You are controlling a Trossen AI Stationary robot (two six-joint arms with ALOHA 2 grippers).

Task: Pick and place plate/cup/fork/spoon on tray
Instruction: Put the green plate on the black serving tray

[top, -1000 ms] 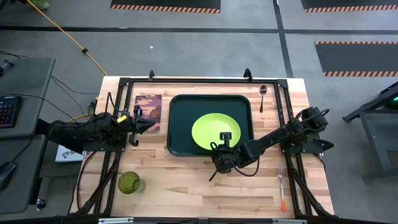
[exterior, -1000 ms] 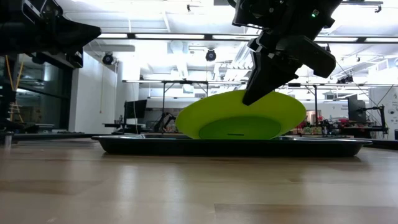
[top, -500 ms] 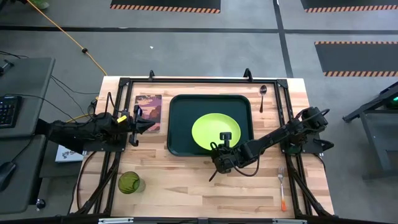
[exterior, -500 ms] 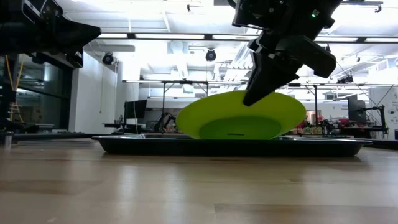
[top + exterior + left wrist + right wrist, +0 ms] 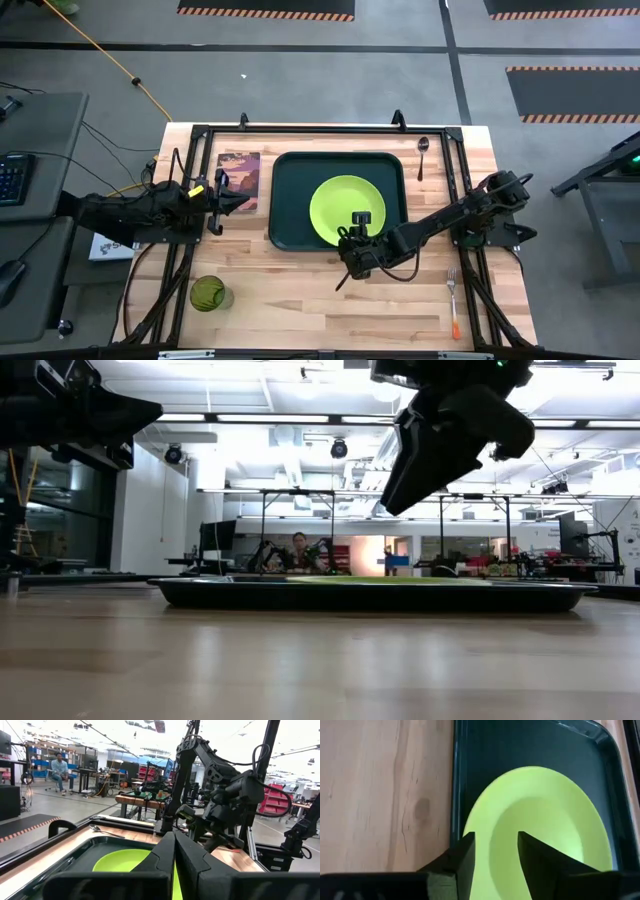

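Observation:
The lime-green plate (image 5: 347, 205) lies flat near the middle of the dark-green tray (image 5: 285, 165), and in the low view only a thin green strip of the plate (image 5: 350, 579) shows above the tray's rim (image 5: 370, 596). My right gripper (image 5: 352, 236) hangs open just above the plate's near edge (image 5: 485, 865), its fingers clear of it. My left gripper (image 5: 245, 203) waits shut over the table left of the tray. The cup (image 5: 208, 293) stands at the near left, the fork (image 5: 454, 300) lies at the near right, and the spoon (image 5: 423, 155) lies at the far right.
A small picture card (image 5: 238, 178) lies on the table just left of the tray, under my left arm. Black frame rails (image 5: 195, 135) run along the table's edges. Bare wood lies between the tray and the near edge. A person sits in the room far behind.
My right gripper has opened and let go of the plate's near edge, rising slightly. The plate, which stood tilted with that edge lifted, has dropped flat into the tray.

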